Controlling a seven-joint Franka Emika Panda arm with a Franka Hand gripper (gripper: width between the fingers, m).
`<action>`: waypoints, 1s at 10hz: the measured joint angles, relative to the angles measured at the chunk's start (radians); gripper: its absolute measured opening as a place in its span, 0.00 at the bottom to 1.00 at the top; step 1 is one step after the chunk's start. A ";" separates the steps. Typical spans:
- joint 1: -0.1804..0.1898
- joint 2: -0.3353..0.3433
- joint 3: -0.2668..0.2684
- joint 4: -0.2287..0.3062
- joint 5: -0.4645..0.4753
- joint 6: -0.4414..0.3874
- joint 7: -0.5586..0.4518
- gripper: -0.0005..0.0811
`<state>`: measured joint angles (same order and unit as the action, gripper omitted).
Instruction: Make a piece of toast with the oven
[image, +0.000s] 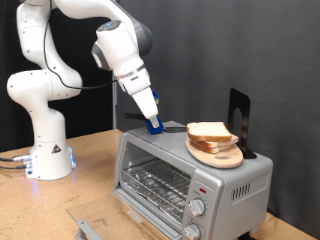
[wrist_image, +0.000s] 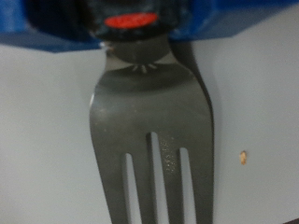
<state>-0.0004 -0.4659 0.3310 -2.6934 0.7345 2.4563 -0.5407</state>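
My gripper (image: 154, 125), mid-frame atop the oven (image: 190, 170), clamps a fork (wrist_image: 154, 131); the toast (image: 210, 131) waits untouched; lifting it needs careful tines.

The arm angles steeply down, its tool (image: 154, 125) pointing downward.

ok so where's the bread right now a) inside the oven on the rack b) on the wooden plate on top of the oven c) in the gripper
b: the bread lies on the wooden plate atop the oven, while the gripper holds a fork.
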 joint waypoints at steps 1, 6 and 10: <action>0.004 0.000 0.001 -0.001 0.002 0.000 -0.001 0.84; 0.008 0.002 0.017 -0.014 0.004 0.000 0.000 0.84; 0.008 0.018 0.027 -0.017 0.007 0.013 0.004 0.84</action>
<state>0.0078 -0.4480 0.3585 -2.7099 0.7412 2.4689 -0.5367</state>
